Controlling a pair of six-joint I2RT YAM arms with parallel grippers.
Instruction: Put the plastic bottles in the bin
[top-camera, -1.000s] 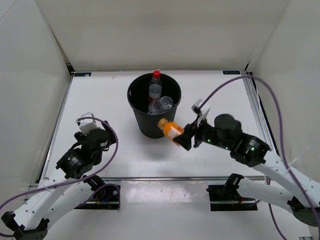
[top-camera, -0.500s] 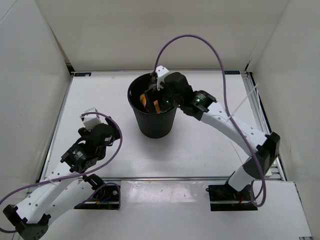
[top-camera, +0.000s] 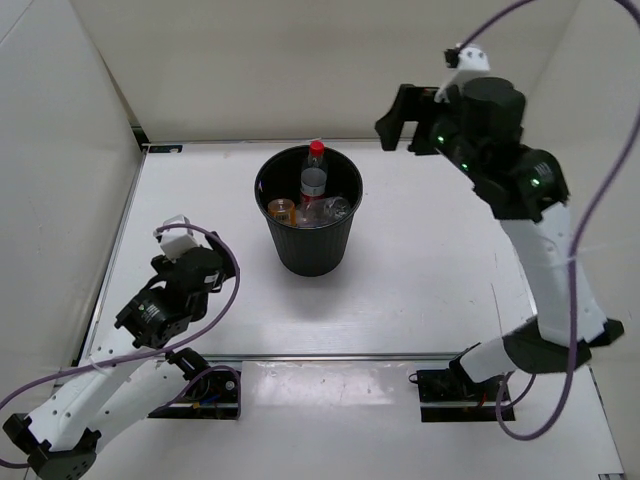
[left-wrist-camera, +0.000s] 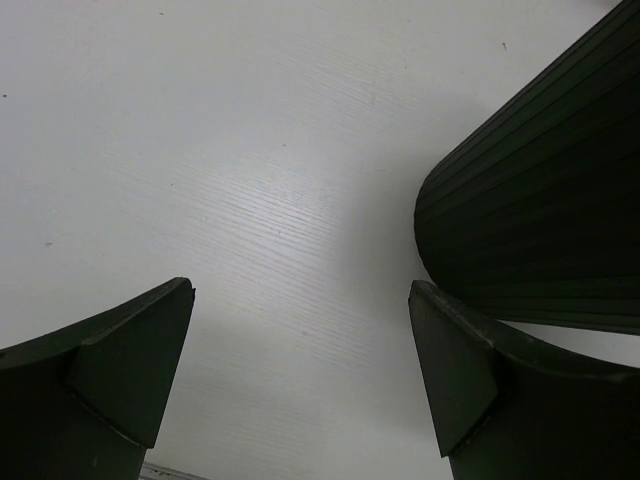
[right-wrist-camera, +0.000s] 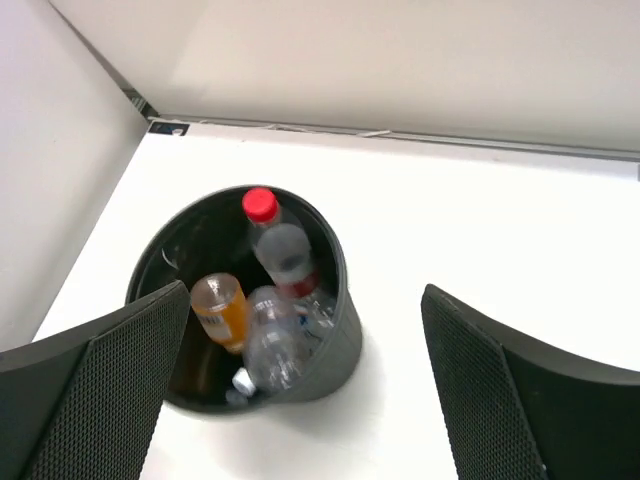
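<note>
Hovering high beyond bin (top-camera: 312, 252): right pincer (right-wrist-camera: 305, 300) apart | left pincer (left-wrist-camera: 300, 292) apart near bin wall

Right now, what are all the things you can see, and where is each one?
round black plastic bin: one, black, standing on the table's middle, toward the back
red-capped clear plastic bottle: one, clear with a red cap, upright in the bin, cap poking above the rim
short orange plastic bottle: one, orange, inside the bin, left of the red-capped one
other clear plastic bottles: at least one, clear, inside the bin; exact count cannot be told
white table: one, white, under everything
purple cables: one per arm, purple
left gripper: one, dark, open and empty, low beside the bin
right gripper: one, dark, open and empty, raised right of the bin
</note>
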